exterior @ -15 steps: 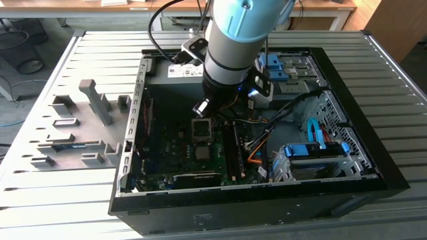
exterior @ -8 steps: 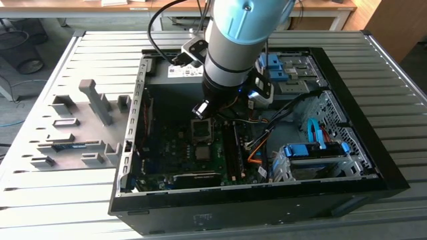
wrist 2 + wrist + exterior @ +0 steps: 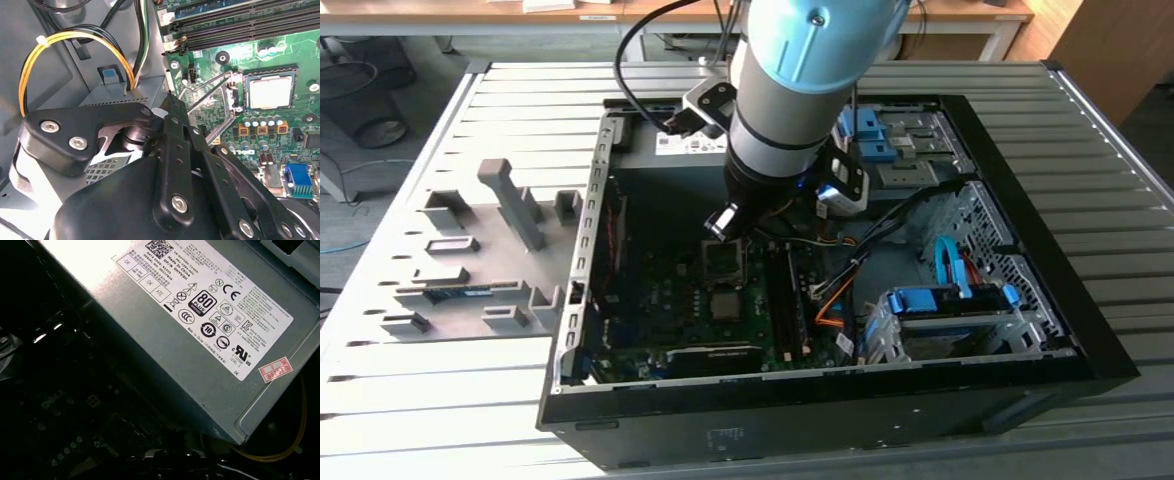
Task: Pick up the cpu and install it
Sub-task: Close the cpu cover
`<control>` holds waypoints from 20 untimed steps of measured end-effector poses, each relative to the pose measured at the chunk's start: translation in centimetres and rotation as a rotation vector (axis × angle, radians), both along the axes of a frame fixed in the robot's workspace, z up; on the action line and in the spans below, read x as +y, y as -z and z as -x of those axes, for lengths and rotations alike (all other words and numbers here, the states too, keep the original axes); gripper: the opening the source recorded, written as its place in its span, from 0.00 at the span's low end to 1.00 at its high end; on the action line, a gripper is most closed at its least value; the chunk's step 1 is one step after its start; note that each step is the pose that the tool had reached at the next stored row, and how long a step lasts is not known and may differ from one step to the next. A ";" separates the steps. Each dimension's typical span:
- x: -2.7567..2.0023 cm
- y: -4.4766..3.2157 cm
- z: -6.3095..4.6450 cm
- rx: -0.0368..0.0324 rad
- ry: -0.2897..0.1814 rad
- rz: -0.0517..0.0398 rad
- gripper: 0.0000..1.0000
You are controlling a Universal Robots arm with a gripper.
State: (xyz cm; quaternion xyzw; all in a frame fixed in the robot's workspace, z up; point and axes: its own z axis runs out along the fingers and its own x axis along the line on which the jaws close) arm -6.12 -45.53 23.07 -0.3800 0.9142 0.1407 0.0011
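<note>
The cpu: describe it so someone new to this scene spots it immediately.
Inside the open computer case, find the green motherboard. In the second wrist view, the cpu lies in a black-framed socket near the memory slots. It is the only flat, square, silvery-grey metal plate among small components.

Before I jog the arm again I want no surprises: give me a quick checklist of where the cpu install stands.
1. The cpu lies flat in the socket on the green motherboard: ok.
2. The socket's wire lever is latched down: not ok; it stands raised beside the socket.
3. The gripper is free of the cpu: ok; it sits apart from the chip.
4. Gripper open or shut: shut.
5. The yellow cable bundle is clear of the socket: ok; it loops by the grey power supply.
</note>
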 end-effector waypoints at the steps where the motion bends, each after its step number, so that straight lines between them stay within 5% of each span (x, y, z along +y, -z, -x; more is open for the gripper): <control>1: -0.07 0.00 0.0 0.0000 0.000 0.0000 0.10; 15: -1.21 0.00 0.0 -0.0001 0.000 0.0025 0.10; 18: -1.30 -0.01 0.0 0.0000 0.000 0.0270 0.10; 20: -1.31 0.00 0.0 0.0001 0.000 0.0580 0.10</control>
